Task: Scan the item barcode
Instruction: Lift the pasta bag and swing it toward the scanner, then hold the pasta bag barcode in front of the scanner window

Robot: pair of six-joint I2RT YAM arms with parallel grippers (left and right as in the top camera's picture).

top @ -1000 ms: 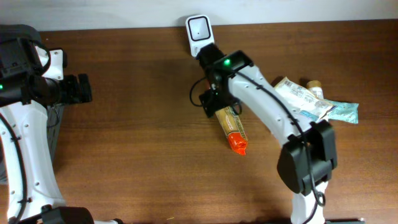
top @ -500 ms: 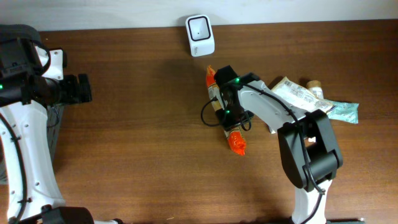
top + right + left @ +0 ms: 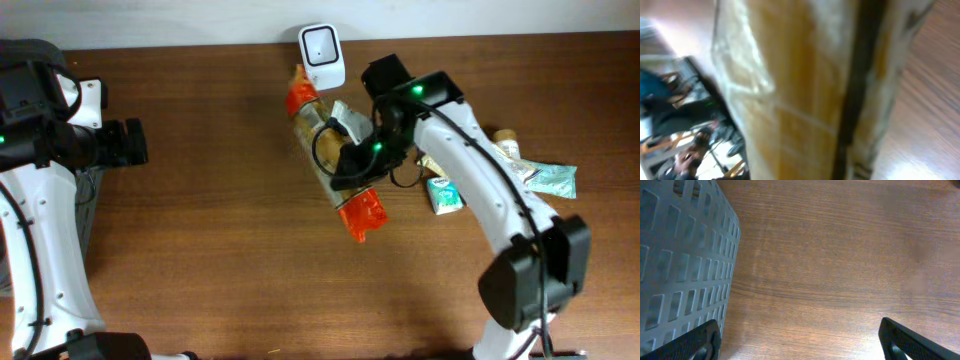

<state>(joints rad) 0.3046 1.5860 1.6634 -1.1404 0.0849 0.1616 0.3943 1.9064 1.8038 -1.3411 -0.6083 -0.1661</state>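
Nearest me, the right tool is clamped on the long clear packet with orange ends, holding it slantwise over the worktop. Off left, the left tool hangs with fingers wide apart beside a grey basket. Farther back, the packet's upper end sits just beside the white scanner.
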